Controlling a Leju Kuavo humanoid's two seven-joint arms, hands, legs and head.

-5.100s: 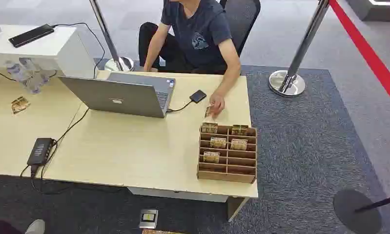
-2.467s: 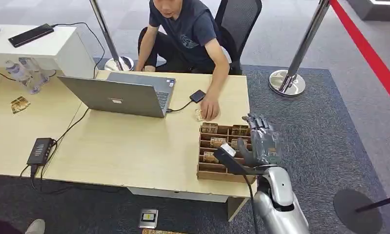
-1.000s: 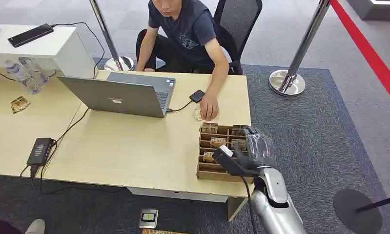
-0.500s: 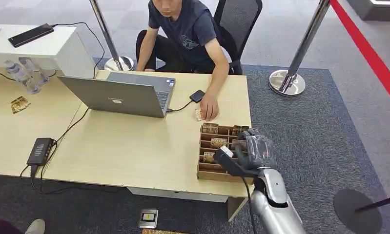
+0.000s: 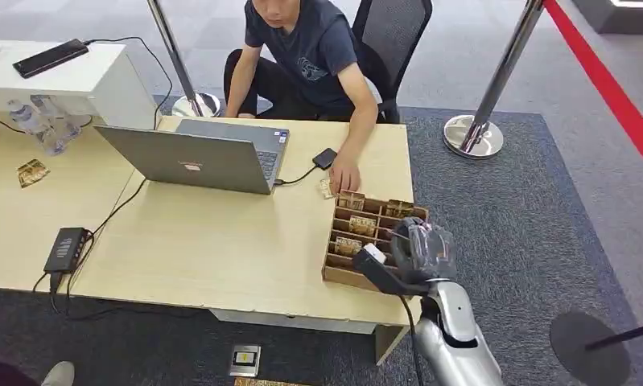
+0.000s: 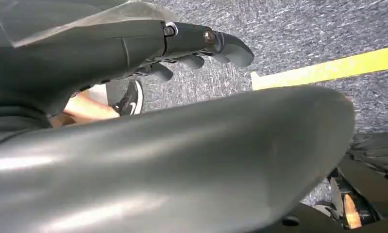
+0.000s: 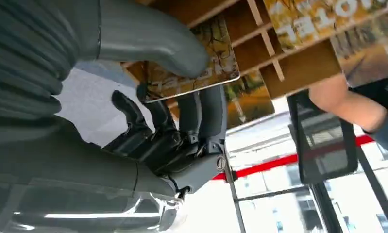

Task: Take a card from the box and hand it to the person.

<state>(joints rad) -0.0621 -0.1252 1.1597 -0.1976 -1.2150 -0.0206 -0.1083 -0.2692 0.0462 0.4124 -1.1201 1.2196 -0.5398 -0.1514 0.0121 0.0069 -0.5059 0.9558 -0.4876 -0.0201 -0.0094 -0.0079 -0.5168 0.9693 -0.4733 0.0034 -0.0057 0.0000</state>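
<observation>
A wooden slotted box (image 5: 344, 276) sits askew at the table's right front corner, with several patterned cards (image 5: 362, 226) standing in it. My right hand (image 5: 419, 248) is down on the box's right column. In the right wrist view that hand (image 7: 153, 145) pinches one card (image 7: 204, 73) between thumb (image 7: 153, 39) and fingers, close against the box's dividers (image 7: 298, 73). The person (image 5: 318, 48) sits across the table, one hand (image 5: 346, 177) resting on a loose card (image 5: 327, 189) just beyond the box. My left hand (image 6: 201, 41) hangs by the floor and holds nothing.
An open laptop (image 5: 189, 161) stands mid-table with a cable to a small black device (image 5: 326, 158). A power adapter (image 5: 67, 248) lies at the left front, bottles (image 5: 40, 121) at the far left. A chrome stanchion (image 5: 475, 133) stands right of the table.
My right hand has come down on the box's right column and closed on a card. The box has slid and turned, its far end nearer the person's hand.
</observation>
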